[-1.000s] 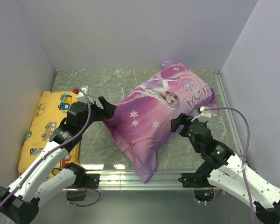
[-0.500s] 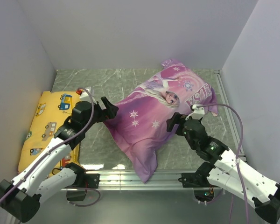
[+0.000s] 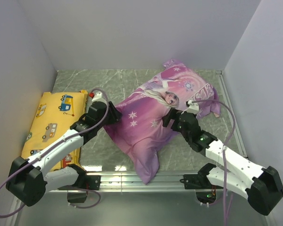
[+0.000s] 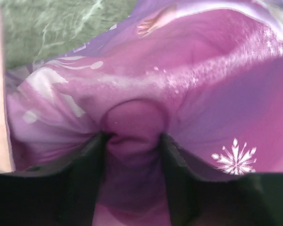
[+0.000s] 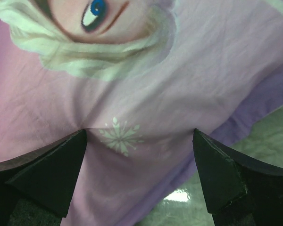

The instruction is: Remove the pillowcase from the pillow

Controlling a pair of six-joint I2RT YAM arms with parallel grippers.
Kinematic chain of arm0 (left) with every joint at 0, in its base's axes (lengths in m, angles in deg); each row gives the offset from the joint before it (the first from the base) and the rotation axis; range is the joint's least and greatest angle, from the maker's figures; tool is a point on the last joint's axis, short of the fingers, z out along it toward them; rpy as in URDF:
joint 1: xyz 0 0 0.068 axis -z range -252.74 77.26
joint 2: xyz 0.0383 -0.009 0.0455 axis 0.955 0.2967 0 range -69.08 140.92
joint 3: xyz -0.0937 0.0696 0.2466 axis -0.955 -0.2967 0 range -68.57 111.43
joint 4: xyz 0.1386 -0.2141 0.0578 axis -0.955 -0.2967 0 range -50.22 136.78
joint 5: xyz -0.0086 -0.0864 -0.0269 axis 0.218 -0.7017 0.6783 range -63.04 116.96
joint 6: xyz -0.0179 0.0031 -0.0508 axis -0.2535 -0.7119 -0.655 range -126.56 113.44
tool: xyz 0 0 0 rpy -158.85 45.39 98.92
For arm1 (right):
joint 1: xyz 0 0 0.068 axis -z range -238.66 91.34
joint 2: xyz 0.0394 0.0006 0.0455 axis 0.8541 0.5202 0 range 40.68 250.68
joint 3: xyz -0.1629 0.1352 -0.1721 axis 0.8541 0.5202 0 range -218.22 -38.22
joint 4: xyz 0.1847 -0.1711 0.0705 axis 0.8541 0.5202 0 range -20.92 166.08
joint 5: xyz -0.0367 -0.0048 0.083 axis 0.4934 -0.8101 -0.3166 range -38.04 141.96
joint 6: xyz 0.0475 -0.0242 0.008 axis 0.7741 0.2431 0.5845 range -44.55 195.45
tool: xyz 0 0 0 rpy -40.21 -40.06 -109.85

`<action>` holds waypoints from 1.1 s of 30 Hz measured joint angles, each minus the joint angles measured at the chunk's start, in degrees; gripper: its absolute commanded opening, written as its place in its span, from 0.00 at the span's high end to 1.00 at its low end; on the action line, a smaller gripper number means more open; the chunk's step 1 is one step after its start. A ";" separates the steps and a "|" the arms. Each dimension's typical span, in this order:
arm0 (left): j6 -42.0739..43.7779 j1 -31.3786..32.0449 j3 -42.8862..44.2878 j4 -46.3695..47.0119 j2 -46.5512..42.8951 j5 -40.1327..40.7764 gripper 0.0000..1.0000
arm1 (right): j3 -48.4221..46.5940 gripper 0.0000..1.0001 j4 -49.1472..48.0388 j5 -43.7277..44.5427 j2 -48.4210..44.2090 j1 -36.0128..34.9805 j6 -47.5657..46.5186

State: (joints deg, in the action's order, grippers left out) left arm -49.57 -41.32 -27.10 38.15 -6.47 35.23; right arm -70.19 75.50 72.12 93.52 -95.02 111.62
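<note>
The left tool point(image 4: 132, 141) is closed on the pillowcase point(image 4: 217, 84): a rounded fold of smooth, faintly glossy pink cloth bulges up between its two black fingers point(image 4: 87, 160), and puckers fan out from the pinch; ahead of the fingertips the fabric rises in a soft swell shading from violet to magenta, with a crisp white snowflake printed close beside one finger. The right tool point(image 5: 139, 141) stands wide open, its blunt wedge-shaped fingers point(image 5: 52, 169) resting on finely creased, matte cloth; a pale snowflake lies between them, and the printed princess's blue eye and pale blonde hair lie just ahead. The pillow is hidden inside, so the pillowcase sits plump and rounded between the two tools; a loose tapering end of it lies flat behind them, reaching the near edge. The surface point(image 3: 99, 80) is green and stone-patterned with white veins, shiny where light catches it; a flat yellow cushion point(image 3: 49, 127) with cartoon vehicles lies outboard of the left tool, against the side wall; plain pale walls point(image 3: 132, 33) close in three sides; a metal rail point(image 3: 127, 179) runs along the near edge.
</note>
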 measured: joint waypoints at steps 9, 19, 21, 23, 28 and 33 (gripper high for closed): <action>-1.49 0.02 -0.02 0.68 2.45 5.66 1.00 | 1.20 0.49 -9.90 -4.44 6.25 2.21 2.34; -1.22 0.04 0.26 0.59 3.15 7.08 0.98 | -4.07 1.00 -4.42 -4.87 4.42 2.78 1.42; -0.90 0.04 0.83 0.61 4.11 6.58 1.00 | -5.33 1.00 -1.01 -5.33 0.87 2.75 0.94; -0.15 0.42 1.70 0.52 5.68 5.31 0.99 | -7.91 1.00 2.95 -5.81 -2.49 2.05 0.04; 2.47 4.68 5.33 -3.58 10.51 1.92 1.00 | -24.55 1.00 14.62 -2.23 -1.16 -5.22 -4.35; 3.26 8.66 6.29 -9.29 7.21 -3.43 0.91 | -39.04 1.00 18.32 0.04 10.25 -8.72 -7.34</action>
State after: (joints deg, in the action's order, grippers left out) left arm -46.31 -32.66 -20.80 28.87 0.74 31.80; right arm -109.23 93.81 72.17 103.77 -103.74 104.27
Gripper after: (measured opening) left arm 0.065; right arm 0.020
